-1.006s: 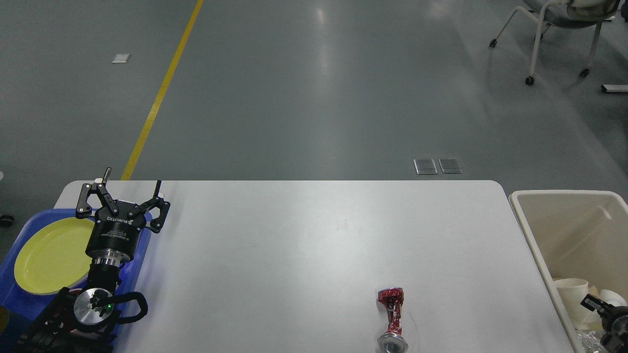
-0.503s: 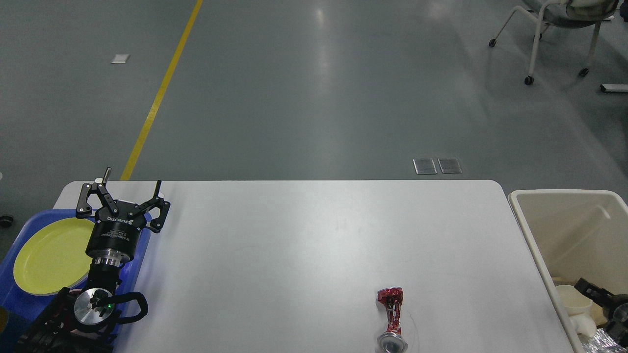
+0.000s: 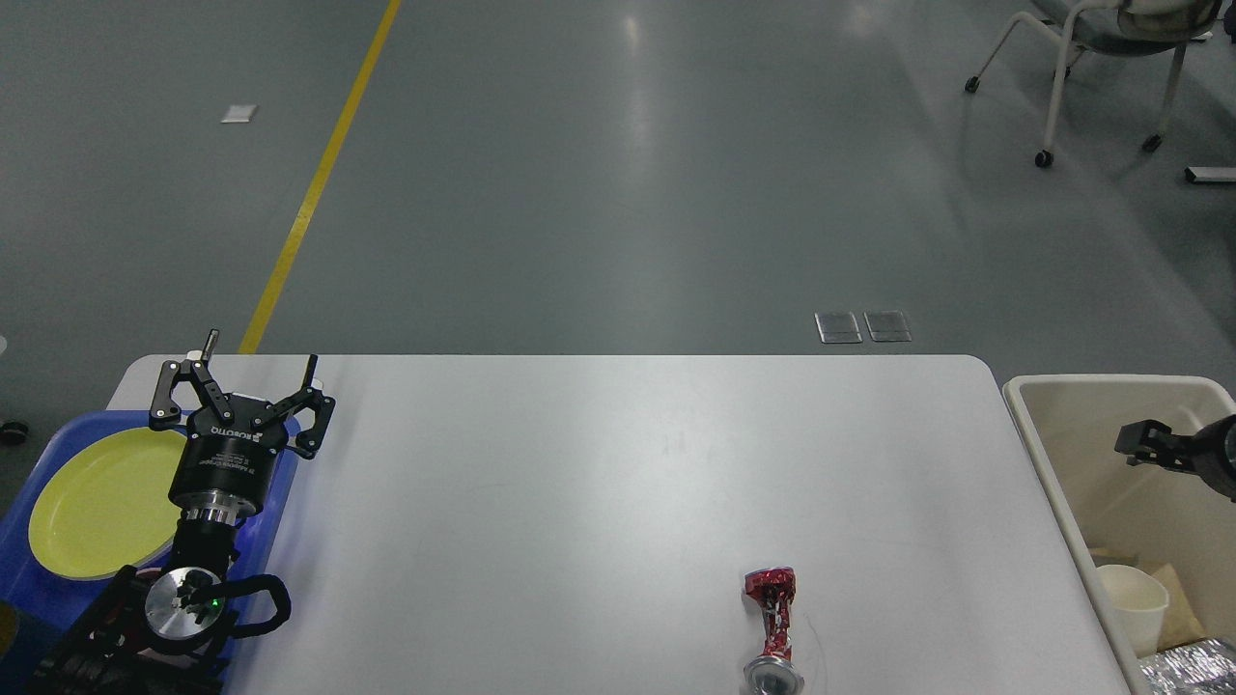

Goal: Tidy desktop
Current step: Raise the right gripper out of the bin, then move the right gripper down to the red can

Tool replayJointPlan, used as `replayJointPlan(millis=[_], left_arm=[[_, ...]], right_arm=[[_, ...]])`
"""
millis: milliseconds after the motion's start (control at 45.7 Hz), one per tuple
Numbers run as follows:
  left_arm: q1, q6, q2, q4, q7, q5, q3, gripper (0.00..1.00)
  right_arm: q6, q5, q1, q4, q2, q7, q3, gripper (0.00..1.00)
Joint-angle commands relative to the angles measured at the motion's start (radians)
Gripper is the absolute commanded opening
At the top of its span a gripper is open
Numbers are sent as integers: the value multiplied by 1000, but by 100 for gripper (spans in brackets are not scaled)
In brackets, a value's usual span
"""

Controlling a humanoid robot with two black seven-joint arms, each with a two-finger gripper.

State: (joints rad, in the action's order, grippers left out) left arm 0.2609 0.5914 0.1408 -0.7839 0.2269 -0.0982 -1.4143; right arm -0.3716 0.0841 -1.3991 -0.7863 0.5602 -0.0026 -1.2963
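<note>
On the black body of the left gripper (image 3: pixel 259 372), white lettering reads "ROBOTIQ", with smaller print below it too fine to make out; its two fingers stand spread wide, empty, above the far left corner of the large white rectangular desktop (image 3: pixel 579 483) with rounded corners. Beside that corner a round yellow plate (image 3: pixel 97 502) lies in a blue plastic tray (image 3: pixel 24 589) at the desktop's left edge. Near the front edge, right of centre, lies a crushed red metal can (image 3: pixel 772 627). Most of the desktop is bare. Off the right edge stands a cream-coloured plastic bin (image 3: pixel 1062 463) holding a white paper cup (image 3: pixel 1135 603). Over the bin hangs the right gripper (image 3: pixel 1144 444), dark and small; whether it is open cannot be told. Beyond lies grey floor with a yellow line (image 3: pixel 309 193).
</note>
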Motion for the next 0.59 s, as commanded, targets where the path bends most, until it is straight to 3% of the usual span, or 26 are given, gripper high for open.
replayJointPlan(millis=[0,66,284,569], left_arm=[[0,1,0,0,0,0,0,96],[0,1,-1,0,0,0,0,96],[0,1,-1,0,0,0,0,96],[0,-1,-1,0,2,0,0,96]], right_arm=[[-141,0,-283,-204,-55,-124,-89,100],[-216,-3,-426,-307,-101,-163,-101,100],[-438,-69,-806,-521,-250,-165,-80,100],[-475,-162,-1170,-824,-307,-177,-15,100]])
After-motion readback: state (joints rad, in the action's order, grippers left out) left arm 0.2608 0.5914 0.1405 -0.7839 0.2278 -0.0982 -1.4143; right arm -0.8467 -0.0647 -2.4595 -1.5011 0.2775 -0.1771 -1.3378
